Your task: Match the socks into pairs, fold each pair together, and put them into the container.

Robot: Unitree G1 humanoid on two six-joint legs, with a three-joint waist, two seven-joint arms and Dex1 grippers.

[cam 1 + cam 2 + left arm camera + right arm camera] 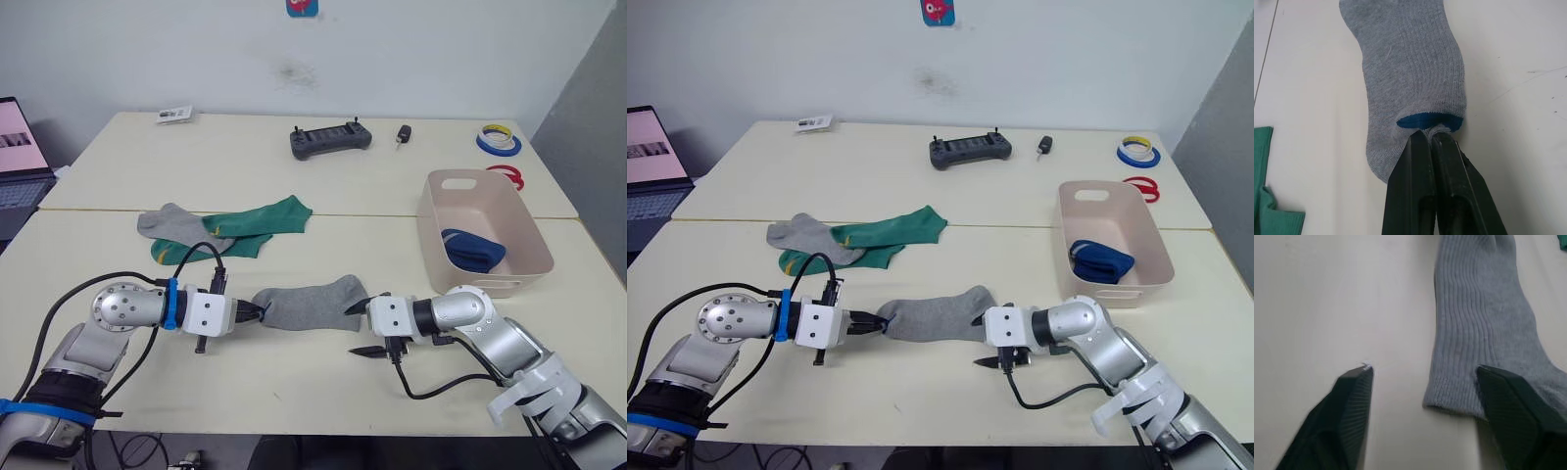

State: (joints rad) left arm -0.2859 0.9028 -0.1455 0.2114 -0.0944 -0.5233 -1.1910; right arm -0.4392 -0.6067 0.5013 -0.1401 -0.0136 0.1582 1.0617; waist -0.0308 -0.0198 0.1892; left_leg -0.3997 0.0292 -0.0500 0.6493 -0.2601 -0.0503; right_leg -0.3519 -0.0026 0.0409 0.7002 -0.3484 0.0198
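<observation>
Low in the frame, a grey ribbed fabric ankle sock [309,304] lies flat on the pale worktop [294,392]. Left claw [257,311] pinches its blue-lined end; right claw [363,329] is spread at its other end. Farther up left lie another grey sock [171,225] and green socks [260,223]. At right, the pinkish-beige rectangular plastic bin [529,257] holds folded dark blue socks [473,249].

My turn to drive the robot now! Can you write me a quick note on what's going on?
Left gripper: jaws shut on one end of the grey sock lying on the table.
Right gripper: jaws open at that sock's other end, one finger on it.
Done: dark blue socks in the container.
Left: second grey sock and green socks, piled farther back, still need pairing, folding and binning.
</observation>
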